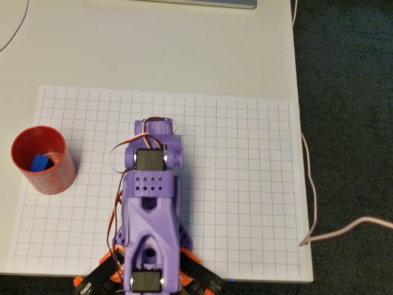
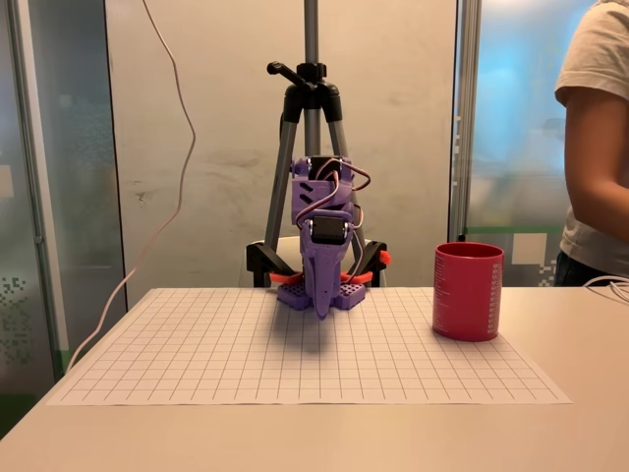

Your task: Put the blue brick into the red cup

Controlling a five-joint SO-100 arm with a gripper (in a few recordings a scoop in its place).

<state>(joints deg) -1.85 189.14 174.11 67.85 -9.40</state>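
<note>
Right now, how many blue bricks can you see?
1. The blue brick lies inside the red cup, at the left of the overhead view; others could be hidden beneath it.

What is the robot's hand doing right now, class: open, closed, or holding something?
Hand: folded down over the arm; it looks closed with nothing in it, though open or shut cannot be told for sure. The blue brick lies in the red cup.

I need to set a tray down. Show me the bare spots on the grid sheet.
Free: the grid sheet between the purple arm and its right edge, overhead view. Crowded: the left edge, where the red cup holds the blue brick.
</note>
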